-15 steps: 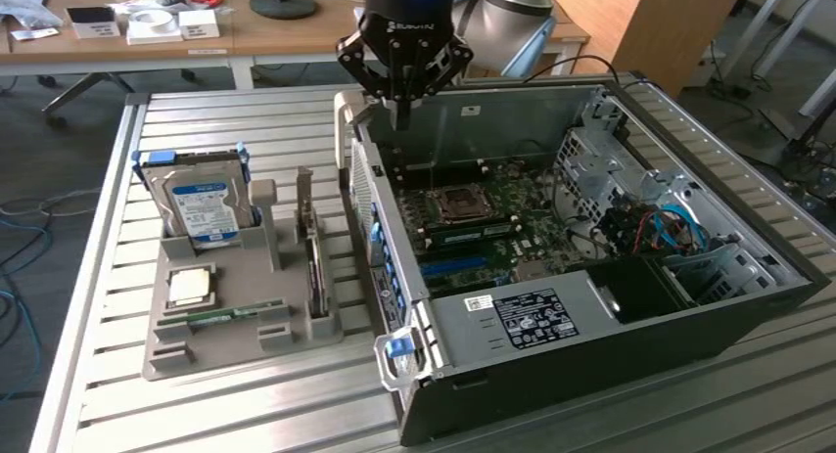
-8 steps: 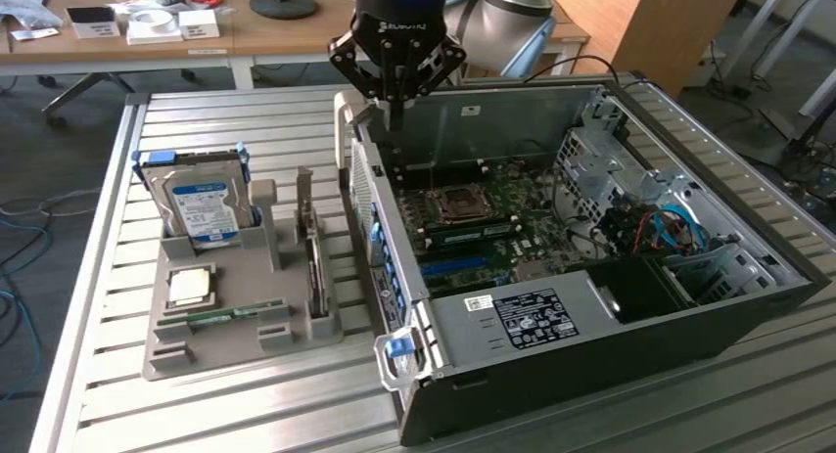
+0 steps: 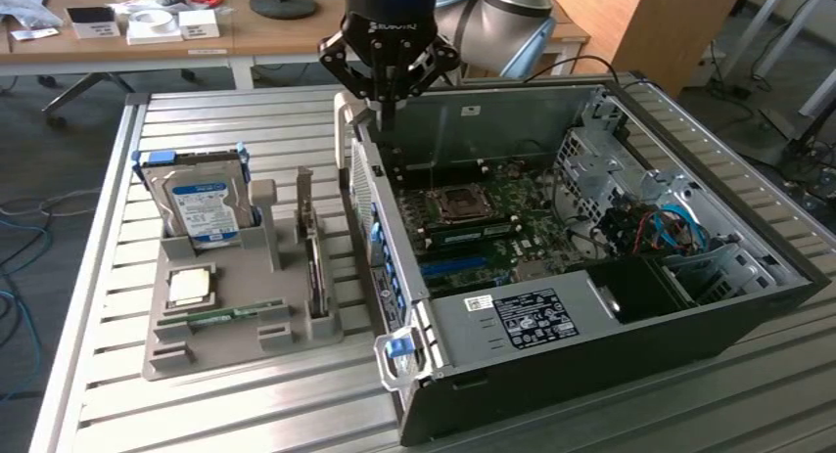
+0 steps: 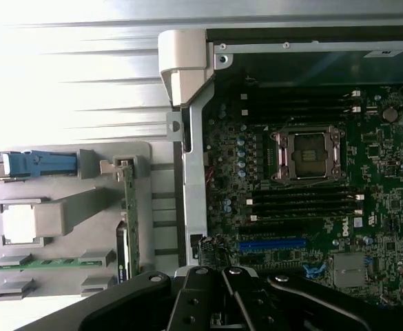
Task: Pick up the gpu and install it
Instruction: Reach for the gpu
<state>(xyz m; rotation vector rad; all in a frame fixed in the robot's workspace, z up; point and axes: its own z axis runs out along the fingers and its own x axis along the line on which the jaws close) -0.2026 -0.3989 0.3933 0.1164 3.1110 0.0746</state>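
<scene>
The gpu (image 3: pixel 311 249) stands on its edge in a slot of the grey holder (image 3: pixel 170 357), on the exterior view's left of the open computer case (image 3: pixel 731 311). The wrist view sees the gpu (image 4: pixel 127 214) edge-on as a thin green strip. My gripper (image 3: pixel 388 109) hangs above the case's rear corner nearest the holder, well above and behind the gpu. Its fingers are shut together with nothing between them. In the wrist view my gripper (image 4: pixel 222 314) shows as black linkages over the case wall. The motherboard (image 4: pixel 311 207) lies exposed with a blue slot (image 4: pixel 273 243).
The holder also carries a hard drive (image 3: pixel 203 208) with a blue-white label, a square processor chip (image 3: pixel 191 287) and a green RAM stick (image 3: pixel 222 316). Everything sits on a slatted metal table (image 3: pixel 261 414). A wooden desk (image 3: pixel 157 37) with small items stands behind.
</scene>
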